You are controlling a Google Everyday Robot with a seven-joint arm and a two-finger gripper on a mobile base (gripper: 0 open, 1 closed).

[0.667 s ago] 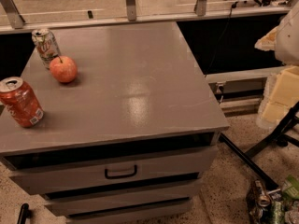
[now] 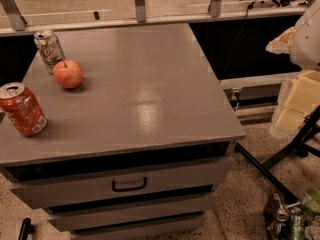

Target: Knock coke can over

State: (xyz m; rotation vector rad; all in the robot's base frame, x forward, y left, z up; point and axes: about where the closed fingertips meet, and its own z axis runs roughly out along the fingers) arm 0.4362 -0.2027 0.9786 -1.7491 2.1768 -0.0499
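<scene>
The coke can (image 2: 21,109) is red-orange with a silver top and a small white label near its base. It stands upright at the front left edge of the grey cabinet top (image 2: 145,89). My gripper (image 2: 299,98) shows as pale blocky parts at the right edge of the view, under a white arm segment (image 2: 306,31). It hangs off to the right of the cabinet, far from the can, and touches nothing on the top.
A red apple (image 2: 67,74) and a pale white-and-green can (image 2: 49,49) stand at the back left of the top. The cabinet has a drawer with a black handle (image 2: 129,185). Black stand legs (image 2: 290,154) and a heap of cans (image 2: 292,219) are on the floor at the right.
</scene>
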